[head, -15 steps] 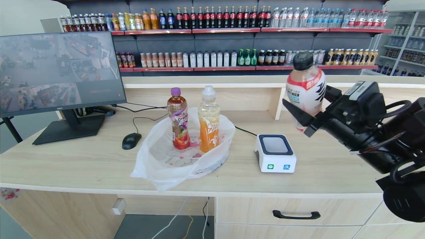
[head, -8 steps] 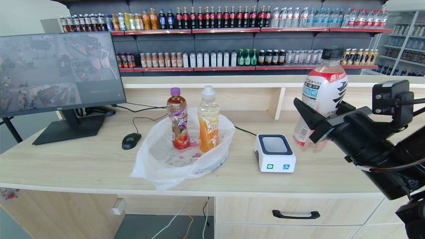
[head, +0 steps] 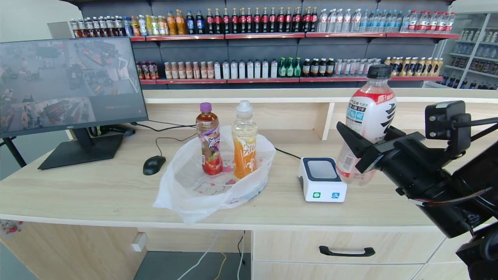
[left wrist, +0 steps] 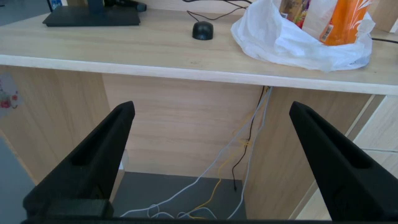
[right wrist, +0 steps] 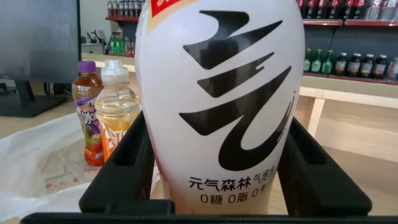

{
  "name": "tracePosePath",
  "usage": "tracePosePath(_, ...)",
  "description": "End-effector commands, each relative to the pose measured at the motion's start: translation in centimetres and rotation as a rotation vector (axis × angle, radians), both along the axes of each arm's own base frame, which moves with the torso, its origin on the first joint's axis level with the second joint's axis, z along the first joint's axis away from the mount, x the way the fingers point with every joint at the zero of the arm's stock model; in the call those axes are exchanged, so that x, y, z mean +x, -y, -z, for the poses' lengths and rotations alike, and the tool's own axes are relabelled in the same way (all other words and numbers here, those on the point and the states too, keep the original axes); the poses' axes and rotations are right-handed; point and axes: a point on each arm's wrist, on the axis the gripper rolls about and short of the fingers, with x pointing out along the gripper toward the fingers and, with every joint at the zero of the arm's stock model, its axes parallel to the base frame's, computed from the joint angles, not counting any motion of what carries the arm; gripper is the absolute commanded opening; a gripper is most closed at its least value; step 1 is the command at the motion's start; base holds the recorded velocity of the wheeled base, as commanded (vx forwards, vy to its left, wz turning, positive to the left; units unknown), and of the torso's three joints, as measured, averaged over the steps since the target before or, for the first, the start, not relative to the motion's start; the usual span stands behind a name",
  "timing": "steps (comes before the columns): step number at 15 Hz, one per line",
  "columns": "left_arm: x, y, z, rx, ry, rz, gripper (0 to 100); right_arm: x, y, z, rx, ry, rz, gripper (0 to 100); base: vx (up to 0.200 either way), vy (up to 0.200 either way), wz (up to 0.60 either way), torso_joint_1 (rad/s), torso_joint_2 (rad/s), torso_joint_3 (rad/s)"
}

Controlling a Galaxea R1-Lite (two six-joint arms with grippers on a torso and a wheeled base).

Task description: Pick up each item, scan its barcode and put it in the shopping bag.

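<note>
My right claw (head: 361, 147) clamped on the white bottle (head: 370, 111), slightly tilted, just at the scanner's (head: 322, 179) 3 o'clock, bag (head: 183, 190) at its 9, my left claw (left wrist: 211, 121) spread wide.

Matte black right arm (head: 432, 179); wedge-shaped fingers (head: 352, 138); thin cables (head: 482, 122).

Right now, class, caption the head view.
Right gripper holds a white bottle beside the scanner; two bottles stand in the shopping bag.
</note>
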Motion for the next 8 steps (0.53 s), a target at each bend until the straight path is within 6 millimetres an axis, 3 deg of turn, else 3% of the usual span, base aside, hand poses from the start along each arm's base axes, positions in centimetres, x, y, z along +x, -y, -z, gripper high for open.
tracePosePath(1,-0.01,0.0,-0.01,0.0,0.001,0.0,100,0.2,-0.79,0.61,-0.01,-0.02,-0.024,0,0.0,0.0,0.0,0.0,0.0,0.0)
tracePosePath(8,0.01,0.0,0.03,0.0,-0.001,0.0,100,0.6,-1.34,1.04,-0.016,-0.032,-0.035,0,0.0,0.0,0.0,0.0,0.0,0.0)
